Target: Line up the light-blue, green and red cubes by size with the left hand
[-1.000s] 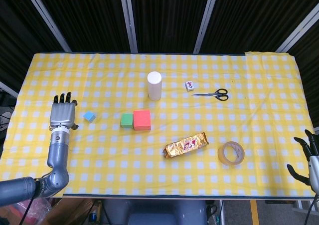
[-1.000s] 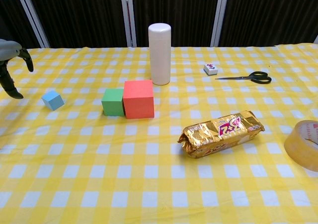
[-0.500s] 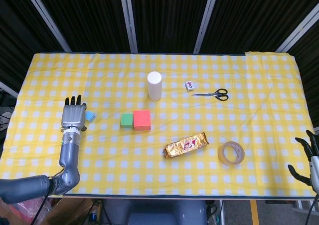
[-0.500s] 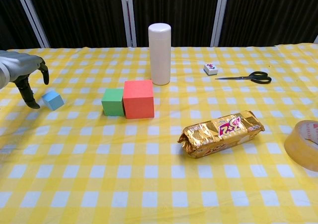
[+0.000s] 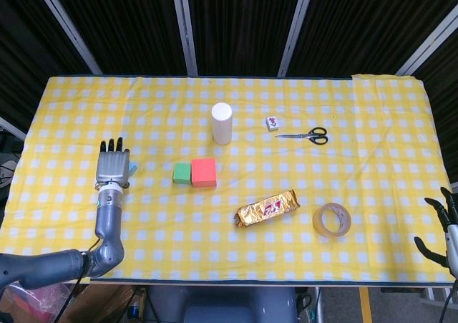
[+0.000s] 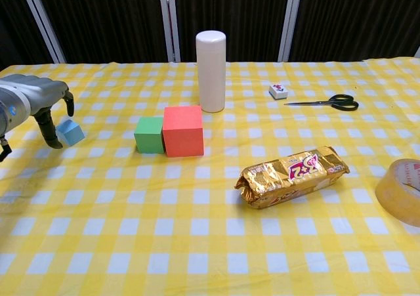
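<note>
The left hand [image 6: 36, 105] hangs over the blue cube [image 6: 70, 132], fingers curved down around it; whether it grips cannot be told. The green cube [image 6: 149, 135] touches the bigger red cube [image 6: 183, 130] mid-bench. The right hand [image 5: 445, 230] is released, fingers spread. A white cylinder [image 6: 210, 71] stands behind the cubes.

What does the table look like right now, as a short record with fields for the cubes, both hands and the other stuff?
cubes: red cube and green cube side by side; light-blue cube apart, to their left
left hand: over the light-blue cube, fingers curled beside it, grip not clear
right hand: at table edge, holding nothing
other: white cylinder, scissors, snack packet, tape roll
</note>
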`<act>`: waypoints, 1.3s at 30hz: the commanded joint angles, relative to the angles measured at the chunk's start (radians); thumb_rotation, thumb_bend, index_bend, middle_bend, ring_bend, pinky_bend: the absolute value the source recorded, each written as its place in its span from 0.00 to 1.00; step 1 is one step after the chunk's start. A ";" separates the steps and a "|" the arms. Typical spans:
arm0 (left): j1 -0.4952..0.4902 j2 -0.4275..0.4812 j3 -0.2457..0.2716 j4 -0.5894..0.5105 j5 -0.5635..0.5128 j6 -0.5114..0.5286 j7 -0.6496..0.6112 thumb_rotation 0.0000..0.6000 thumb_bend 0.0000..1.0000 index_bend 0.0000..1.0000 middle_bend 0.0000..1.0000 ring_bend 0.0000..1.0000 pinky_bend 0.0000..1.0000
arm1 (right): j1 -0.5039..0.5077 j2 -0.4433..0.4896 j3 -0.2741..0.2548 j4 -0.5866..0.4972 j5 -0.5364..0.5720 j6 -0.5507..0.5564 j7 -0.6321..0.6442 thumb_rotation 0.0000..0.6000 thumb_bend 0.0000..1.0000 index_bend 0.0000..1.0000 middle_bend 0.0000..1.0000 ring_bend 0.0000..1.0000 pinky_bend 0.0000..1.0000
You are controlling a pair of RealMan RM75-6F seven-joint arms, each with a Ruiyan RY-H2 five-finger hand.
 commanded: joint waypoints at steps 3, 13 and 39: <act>-0.012 -0.034 0.010 0.042 0.010 -0.022 0.020 1.00 0.15 0.33 0.00 0.00 0.00 | 0.000 0.000 0.001 0.003 0.006 -0.003 0.003 1.00 0.32 0.19 0.00 0.02 0.00; -0.020 -0.067 0.004 0.067 0.016 -0.025 0.045 1.00 0.15 0.39 0.00 0.00 0.00 | -0.003 0.002 0.001 0.007 0.002 0.002 0.013 1.00 0.32 0.19 0.00 0.02 0.00; -0.004 -0.044 -0.011 0.028 -0.045 0.047 0.160 1.00 0.15 0.28 0.00 0.00 0.00 | -0.012 0.004 -0.003 0.007 0.000 0.008 0.020 1.00 0.32 0.19 0.00 0.02 0.00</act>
